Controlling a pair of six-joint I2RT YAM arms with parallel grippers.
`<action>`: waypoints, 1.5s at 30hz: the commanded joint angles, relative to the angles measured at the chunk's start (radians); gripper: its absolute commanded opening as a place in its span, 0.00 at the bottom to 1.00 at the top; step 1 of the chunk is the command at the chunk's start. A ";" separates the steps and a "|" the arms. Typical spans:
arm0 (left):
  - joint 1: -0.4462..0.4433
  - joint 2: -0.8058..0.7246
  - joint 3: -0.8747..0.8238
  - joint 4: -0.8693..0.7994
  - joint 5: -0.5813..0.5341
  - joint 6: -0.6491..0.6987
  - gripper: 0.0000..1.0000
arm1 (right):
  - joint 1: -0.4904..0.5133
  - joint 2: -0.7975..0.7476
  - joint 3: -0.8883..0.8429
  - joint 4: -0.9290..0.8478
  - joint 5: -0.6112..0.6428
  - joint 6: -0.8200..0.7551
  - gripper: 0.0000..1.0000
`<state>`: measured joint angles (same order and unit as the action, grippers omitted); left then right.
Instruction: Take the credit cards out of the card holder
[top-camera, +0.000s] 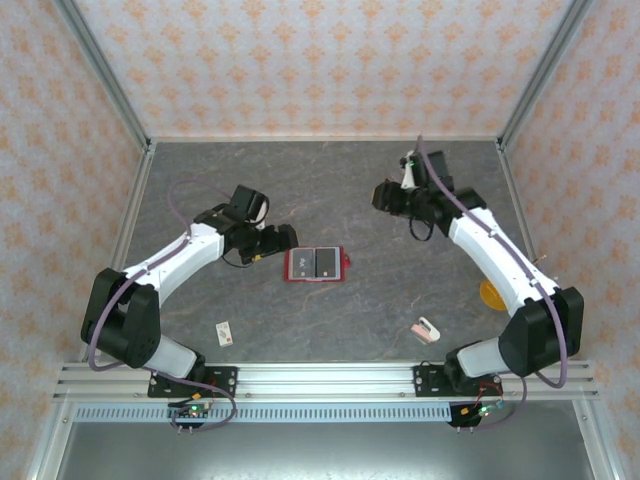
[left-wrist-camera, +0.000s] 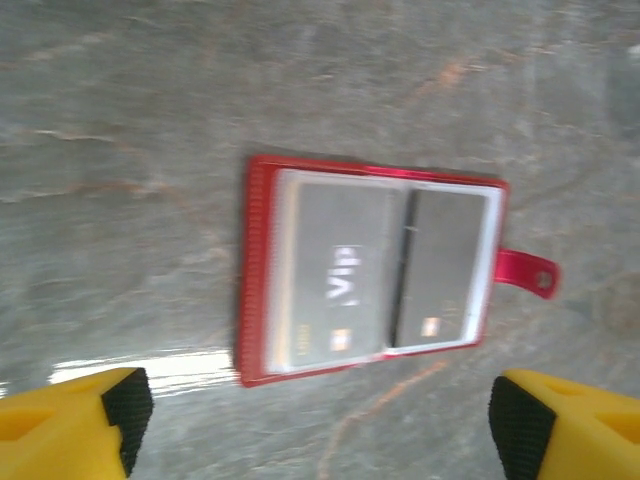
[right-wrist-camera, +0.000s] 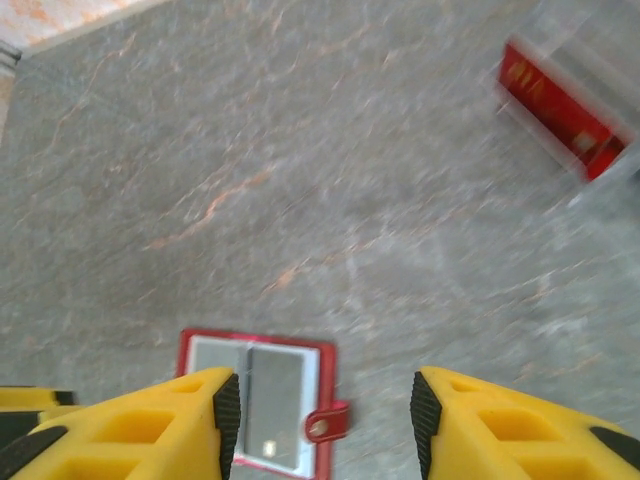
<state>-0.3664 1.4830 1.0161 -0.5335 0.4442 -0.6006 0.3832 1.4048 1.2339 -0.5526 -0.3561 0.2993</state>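
Left wrist view: the card holder (left-wrist-camera: 258, 270) lies open just ahead of the left gripper (left-wrist-camera: 320, 425), whose fingers are spread and empty. The credit cards (left-wrist-camera: 340, 275) sit flush in its pockets. The right gripper (right-wrist-camera: 326, 410), parted and empty, hovers farther off. A fingertip may simply push the holder across the smooth grey table (left-wrist-camera: 120, 120) rather than catch a card edge. Patterned walls (top-camera: 300, 60) enclose the table.

Even bright light; both wrist views motion-blurred, glare streak on the table (left-wrist-camera: 180, 368)

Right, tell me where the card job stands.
Done: the flat red leather-like card holder lies open on the grey table. No card is out: two grey plastic cards sit in its pockets. In hand: nothing; the left gripper and right gripper are open and empty near it. Left: pull both cards.
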 joint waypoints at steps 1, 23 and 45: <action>-0.031 0.039 -0.012 0.119 0.076 -0.073 0.85 | 0.103 0.037 -0.044 0.036 0.086 0.159 0.49; -0.068 0.194 0.002 0.226 0.037 -0.202 0.52 | 0.376 0.407 -0.073 0.170 0.200 0.299 0.22; -0.115 0.316 0.038 0.305 0.125 -0.269 0.25 | 0.350 0.475 -0.073 0.149 0.208 0.287 0.16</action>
<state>-0.4782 1.7821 1.0279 -0.2485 0.5720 -0.8452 0.7425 1.8492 1.1469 -0.3843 -0.1791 0.5976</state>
